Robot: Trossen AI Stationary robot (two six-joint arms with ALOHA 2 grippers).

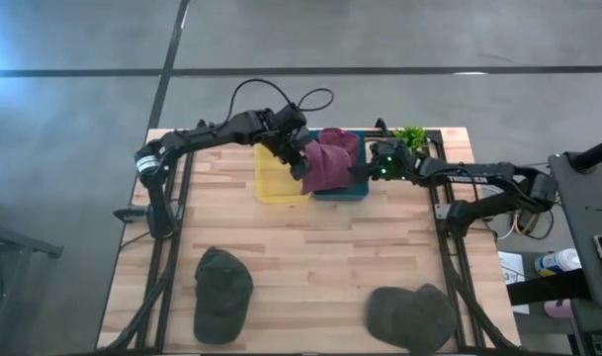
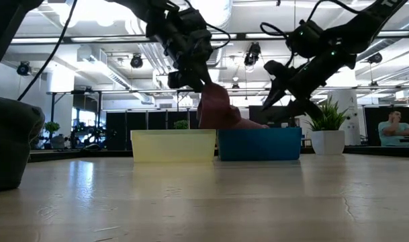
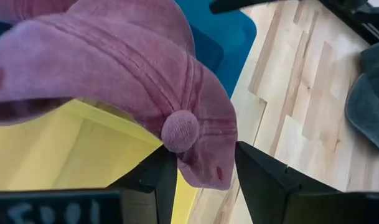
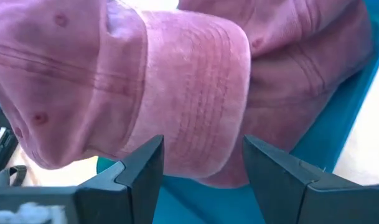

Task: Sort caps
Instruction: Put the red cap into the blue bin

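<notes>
A maroon cap [image 1: 330, 163] hangs at the far middle of the table, over the yellow bin [image 1: 276, 183] and the teal bin [image 1: 340, 190]. My left gripper [image 1: 302, 158] is shut on it from the yellow bin's side. More maroon fabric [image 4: 307, 56] lies behind it in the teal bin. My right gripper [image 4: 201, 155] is open at the teal bin's right side, its fingers on either side of the cap's brim [image 4: 195, 118]; whether they touch it I cannot tell. Two olive-grey caps [image 1: 221, 292] [image 1: 411, 316] lie crown up on the near table. My left gripper pinches the maroon cap's crown just beside its top button [image 3: 205, 167] between the two fingers. The fingers slant down from above, from the table's left. The cap hangs below them [image 2: 214, 107], its lower part behind the bins' rims.
A potted plant [image 1: 409, 135] stands at the far right, behind my right arm. Bare wood lies between the bins and the two near caps. A person [image 2: 395, 128] sits in the room beyond the table.
</notes>
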